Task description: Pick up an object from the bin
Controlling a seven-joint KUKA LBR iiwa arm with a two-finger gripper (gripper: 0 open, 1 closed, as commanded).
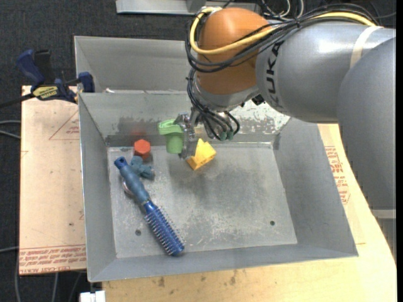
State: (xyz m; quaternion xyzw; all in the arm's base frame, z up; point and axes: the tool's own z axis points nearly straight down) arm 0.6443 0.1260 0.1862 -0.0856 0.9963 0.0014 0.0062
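**Gripper low at the back of the bin, between a green and a yellow piece**

We are seeing the gripper (188,141) hanging low near the back wall of the grey metal bin (94,181), left of centre, under the arm's orange wrist cover (230,43). It is standing between two things. A green plastic piece with a stubby cylindrical body (170,137) is just beside it on the view's left. A yellow plastic block with slanted faces (202,155) is just beside it on the view's right, slightly nearer the camera. We are not able to make out whether the gripper is spread or closed, nor whether either piece is sitting in it.

Further left, a small red-orange hexagonal piece (142,146) is lying on the floor, with a small teal-blue plastic piece (145,168) near it. A blue plastic hairbrush (151,209) is lying diagonally along the left side, bristle end toward the front.
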